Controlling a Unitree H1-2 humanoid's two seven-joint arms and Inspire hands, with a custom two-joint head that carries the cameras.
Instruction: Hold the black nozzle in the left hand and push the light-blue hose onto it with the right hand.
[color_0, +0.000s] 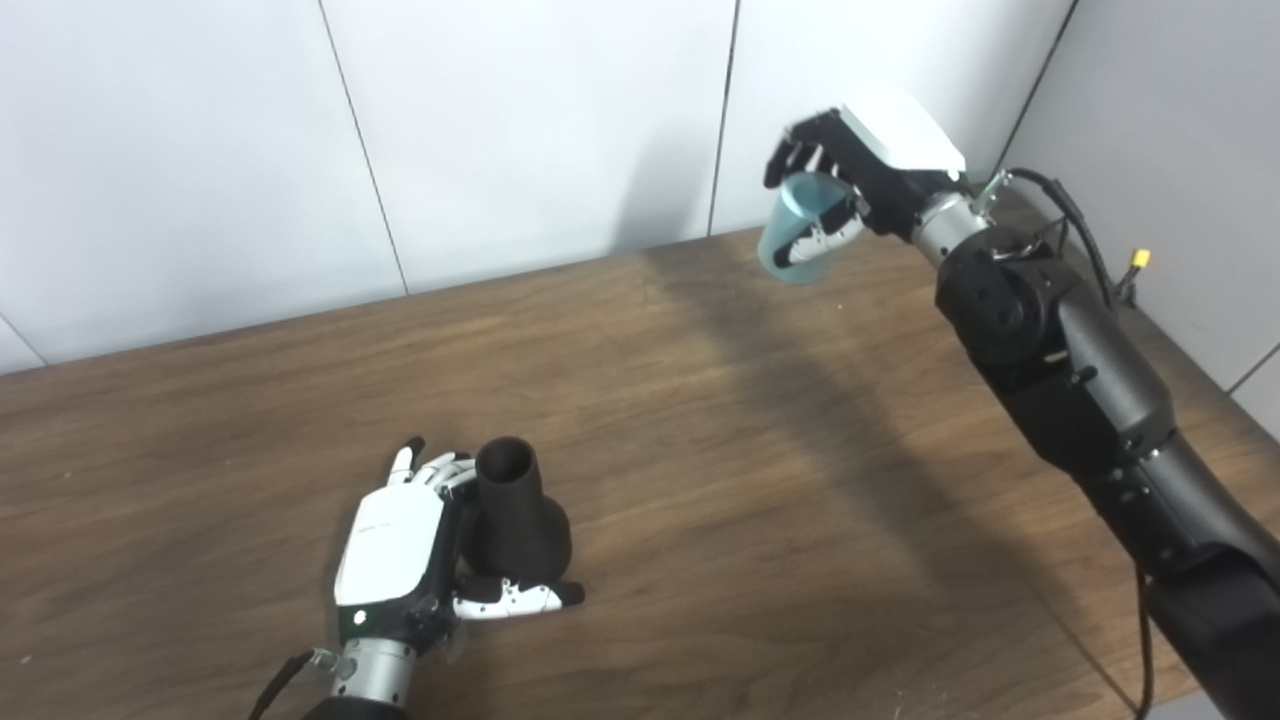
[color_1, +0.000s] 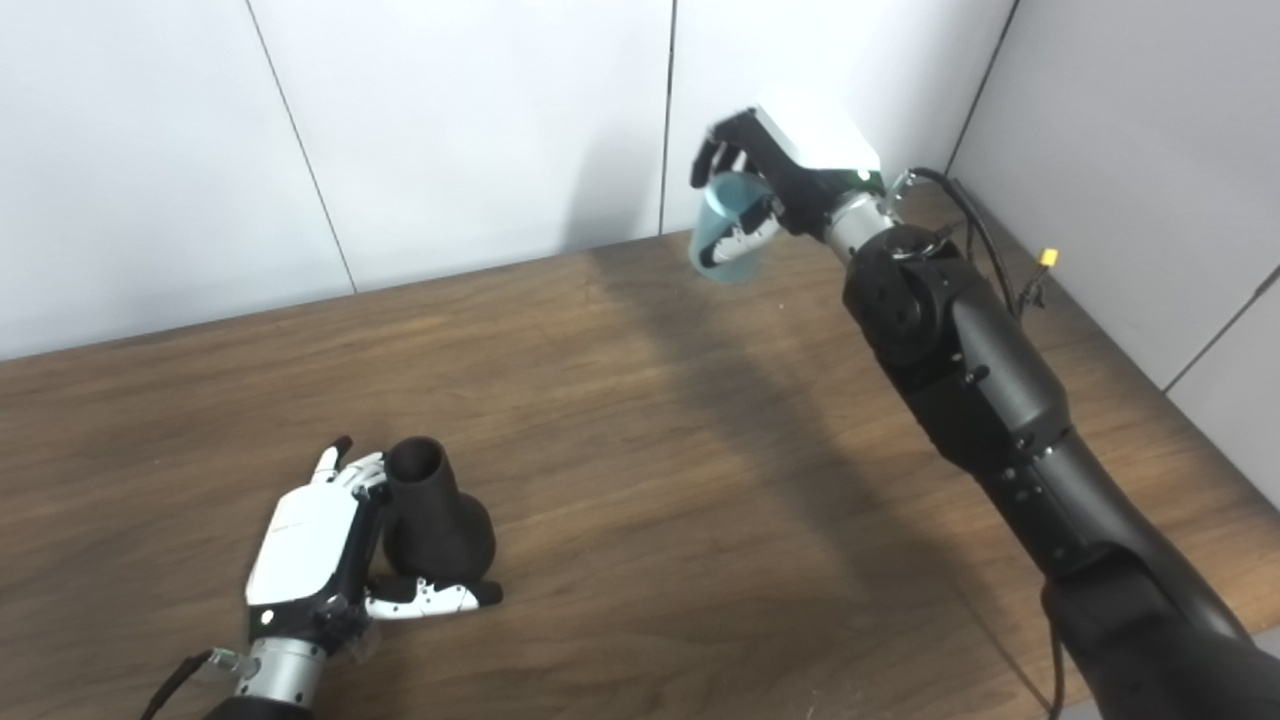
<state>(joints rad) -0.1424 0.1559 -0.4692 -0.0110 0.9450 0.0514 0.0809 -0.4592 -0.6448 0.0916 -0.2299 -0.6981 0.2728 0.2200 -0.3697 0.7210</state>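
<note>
The black nozzle (color_0: 518, 515) is cradled upright on the table (color_0: 700, 420) by the loosely curled left hand (color_0: 400, 555) (mouth up, apparently awaiting insertion), while the light-blue hose (color_0: 800, 228) is clamped aloft in the right hand (color_0: 860, 165).

Matte black nozzle (color_0: 520, 525) — no markings. Translucent light-blue hose (color_0: 800, 232), paler at the rim. White-backed left hand (color_0: 400, 560) with black and white fingers. Right hand (color_0: 862, 165) white on its back, black on the fingers. Dark brown wood-grain table (color_0: 700, 420) — streaked. Plain white wall panels (color_0: 520, 110), dark seams.
</note>
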